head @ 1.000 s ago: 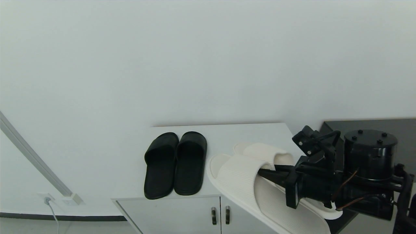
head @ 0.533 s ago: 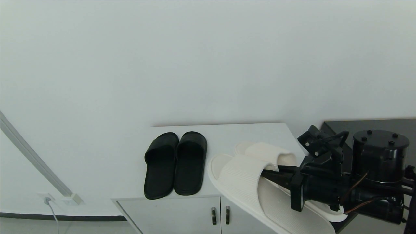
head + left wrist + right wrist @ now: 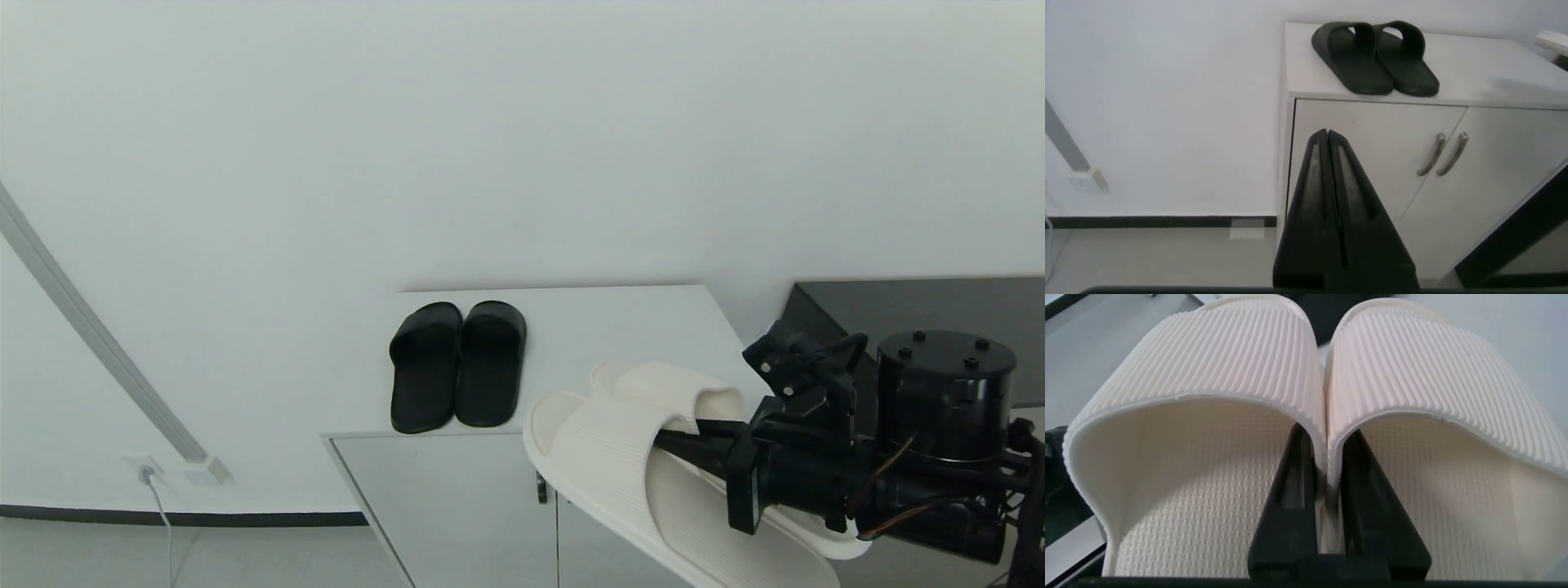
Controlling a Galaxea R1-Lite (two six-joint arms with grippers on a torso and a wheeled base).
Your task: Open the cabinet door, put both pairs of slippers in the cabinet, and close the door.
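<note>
A pair of black slippers (image 3: 457, 365) lies side by side on the white cabinet top (image 3: 604, 322), near its front left; the left wrist view shows this pair (image 3: 1376, 57) too. My right gripper (image 3: 665, 437) is shut on the inner straps of both white slippers (image 3: 620, 457), holding them in the air in front of the cabinet's right side. In the right wrist view one finger sits inside each white slipper (image 3: 1315, 416), pinching the two straps together. My left gripper (image 3: 1328, 135) is shut and holds nothing, low in front of the cabinet's closed doors (image 3: 1372, 163).
Two metal handles (image 3: 1443, 153) sit where the doors meet. A black table (image 3: 914, 298) stands right of the cabinet. On the wall to the left are a slanted conduit (image 3: 90, 327) and a socket (image 3: 145, 471) with a cable.
The whole head view has shifted: the cabinet now looks farther off and more of its front shows. The right gripper still holds the white slippers in the air.
</note>
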